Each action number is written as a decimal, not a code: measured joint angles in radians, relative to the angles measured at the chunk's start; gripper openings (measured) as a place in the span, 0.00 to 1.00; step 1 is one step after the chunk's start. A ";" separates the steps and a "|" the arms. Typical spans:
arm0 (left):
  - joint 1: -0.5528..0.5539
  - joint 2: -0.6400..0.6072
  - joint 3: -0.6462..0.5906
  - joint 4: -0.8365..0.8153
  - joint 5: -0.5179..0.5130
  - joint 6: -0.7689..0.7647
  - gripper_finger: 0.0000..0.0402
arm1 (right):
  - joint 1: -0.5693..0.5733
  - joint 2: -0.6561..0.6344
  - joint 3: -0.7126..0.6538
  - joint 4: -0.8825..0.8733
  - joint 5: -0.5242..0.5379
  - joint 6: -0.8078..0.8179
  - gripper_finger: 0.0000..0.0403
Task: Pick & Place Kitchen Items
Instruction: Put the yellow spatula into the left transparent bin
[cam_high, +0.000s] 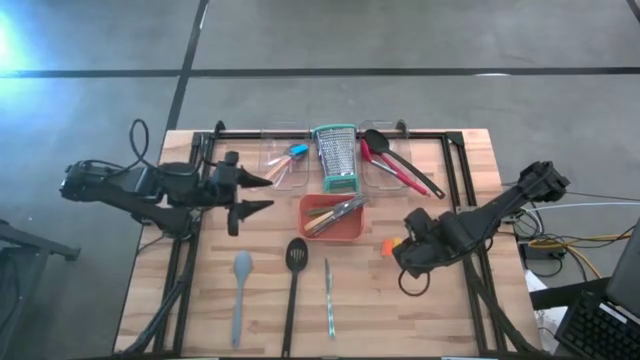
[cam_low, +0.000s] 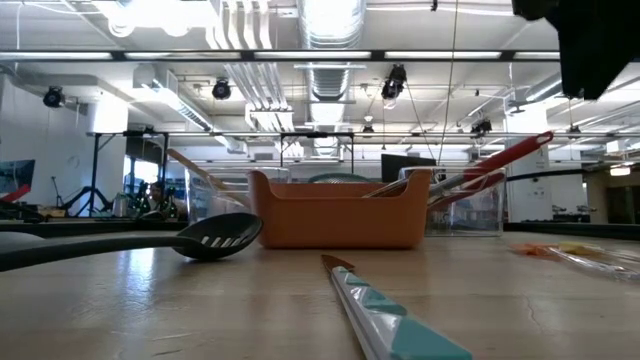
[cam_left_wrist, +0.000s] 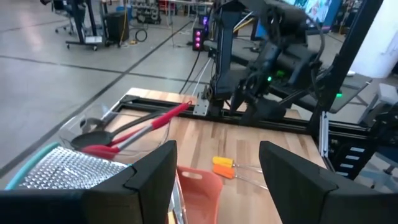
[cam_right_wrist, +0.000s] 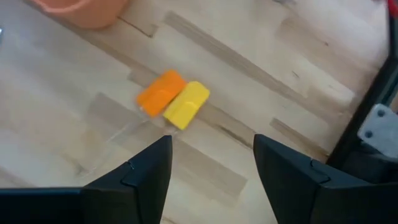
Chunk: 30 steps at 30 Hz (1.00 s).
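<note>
Right gripper (cam_right_wrist: 211, 168) over wood-plank table (cam_high: 440, 310), jaws spread, holding nothing; orange-handled and yellow-handled tools lie just beyond fingertips, their clear working ends hard to make out. Left gripper (cam_high: 262, 193) parted, empty, hovering left of orange tray (cam_high: 352, 230) full of slim utensils. Grey spatula (cam_high: 241, 290), black slotted turner (cam_high: 294, 282), teal-handled knife (cam_high: 328, 300) lie flat on near side. Ribbed steel grater (cam_high: 336, 158) lying down beyond tray. Black spoon and red-handled tongs in clear bin, far right.

Both arms hover, left gripper (cam_high: 258, 193) and right gripper (cam_right_wrist: 211, 163) seemingly parted
</note>
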 joint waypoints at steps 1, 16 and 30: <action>0.000 -0.002 -0.001 0.000 0.000 0.005 0.58 | -0.002 -0.002 -0.019 0.028 0.000 0.002 0.55; 0.000 0.007 -0.002 -0.001 0.002 -0.007 0.58 | -0.163 -0.007 -0.318 0.442 -0.160 -0.211 0.55; 0.001 0.007 -0.002 0.013 0.001 -0.029 0.58 | -0.223 -0.007 -0.487 0.654 -0.212 -0.278 0.55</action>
